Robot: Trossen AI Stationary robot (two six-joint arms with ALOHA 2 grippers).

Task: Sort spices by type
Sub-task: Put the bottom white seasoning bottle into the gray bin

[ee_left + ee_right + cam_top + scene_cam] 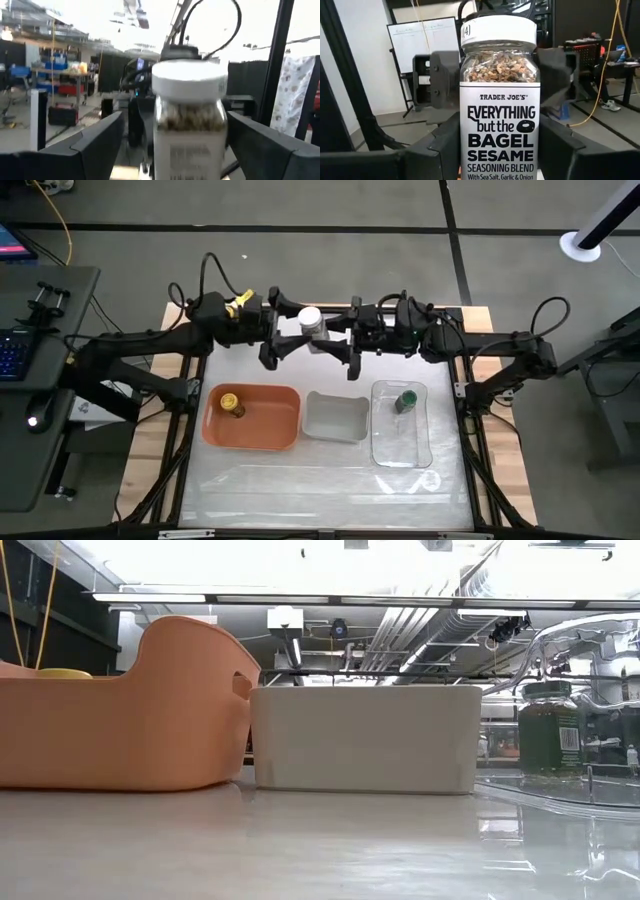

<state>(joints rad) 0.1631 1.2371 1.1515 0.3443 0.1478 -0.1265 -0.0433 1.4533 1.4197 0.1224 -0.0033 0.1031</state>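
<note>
A clear spice jar (311, 321) with a white lid and a sesame seasoning label (500, 135) stands upright between both grippers over the table's far edge. My right gripper (332, 336) comes from the right and is shut on it. My left gripper (294, 323) comes from the left and is open, with one finger on either side of the jar (189, 120) and apart from it. A yellow-lidded jar (232, 402) stands in the orange tray (270, 430). A green-lidded jar (405, 400) stands in the clear tray (400, 450). My right gripper pinches the jar's lower body (468, 155) between its two fingers (440, 147), one on each side of the label. The fingers reach in level from the table's right side. The jar stays upright with its lid up; its base lies below the picture's edge.
The grey tray (335, 420) stands between the orange and clear trays at mid table. In the low view the orange tray (120, 710), the grey tray (365, 740) and the green-lidded jar (550, 730) show in a row. Bare white tabletop (320, 490) lies near the front edge.
</note>
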